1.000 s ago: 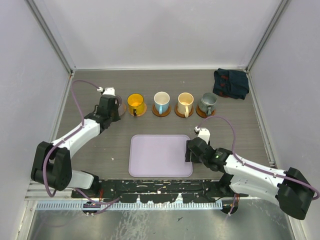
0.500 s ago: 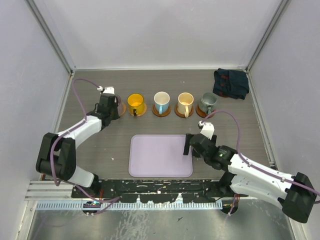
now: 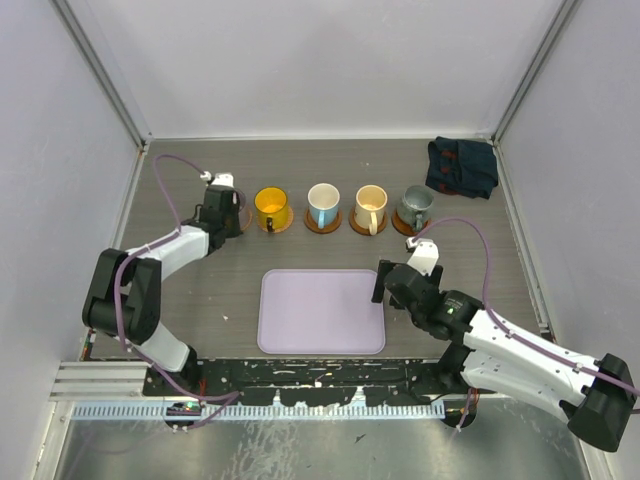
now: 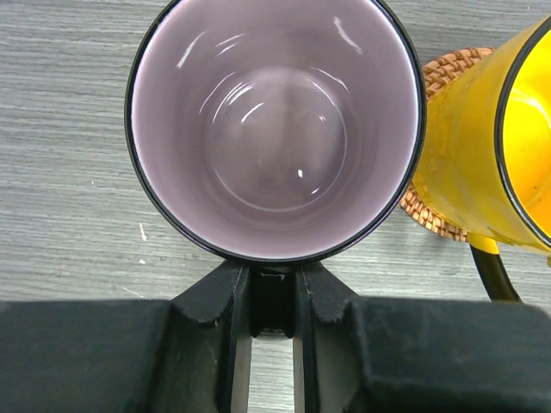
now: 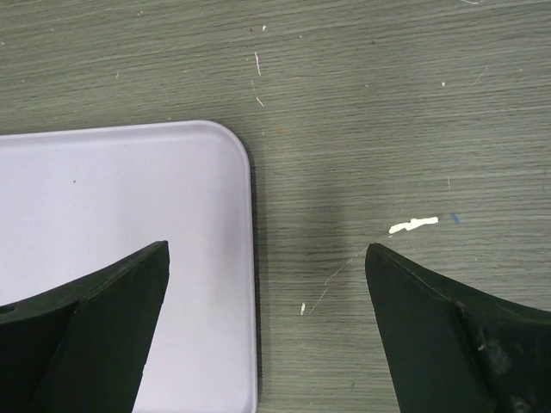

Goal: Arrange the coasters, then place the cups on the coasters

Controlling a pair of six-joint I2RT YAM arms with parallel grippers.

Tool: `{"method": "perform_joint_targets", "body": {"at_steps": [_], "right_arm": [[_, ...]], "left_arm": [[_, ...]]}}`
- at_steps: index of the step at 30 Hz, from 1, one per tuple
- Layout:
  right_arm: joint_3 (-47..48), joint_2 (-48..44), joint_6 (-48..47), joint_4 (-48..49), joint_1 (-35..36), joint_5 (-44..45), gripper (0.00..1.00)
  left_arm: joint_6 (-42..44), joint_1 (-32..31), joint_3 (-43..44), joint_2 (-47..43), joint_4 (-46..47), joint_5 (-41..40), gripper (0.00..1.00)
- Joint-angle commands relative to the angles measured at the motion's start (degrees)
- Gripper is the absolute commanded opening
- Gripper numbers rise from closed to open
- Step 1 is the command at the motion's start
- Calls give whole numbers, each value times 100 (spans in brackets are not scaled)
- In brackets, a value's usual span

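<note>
My right pincer has spread wide, empty, tray corner beneath it. The left pincer, nearly closed, nips the purple cup by its handle; the cup sits just ahead, upright, I judge for setting down.

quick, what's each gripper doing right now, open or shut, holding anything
left gripper: shut on the handle of the purplish-grey cup
right gripper: open, holding nothing, over the edge of the lilac tray
</note>
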Motion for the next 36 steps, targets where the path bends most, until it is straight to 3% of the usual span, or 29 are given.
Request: {"method": "perform_joint_targets", "body": {"at_steps": [1,36], "right_arm": [[217,-62,114,-27,26,266,100],[184,41,127,16,27,204,100]], "left_arm": [[81,47,395,-86,814,-47,0],[-34,81,69,-133,622,-125,0]]}}
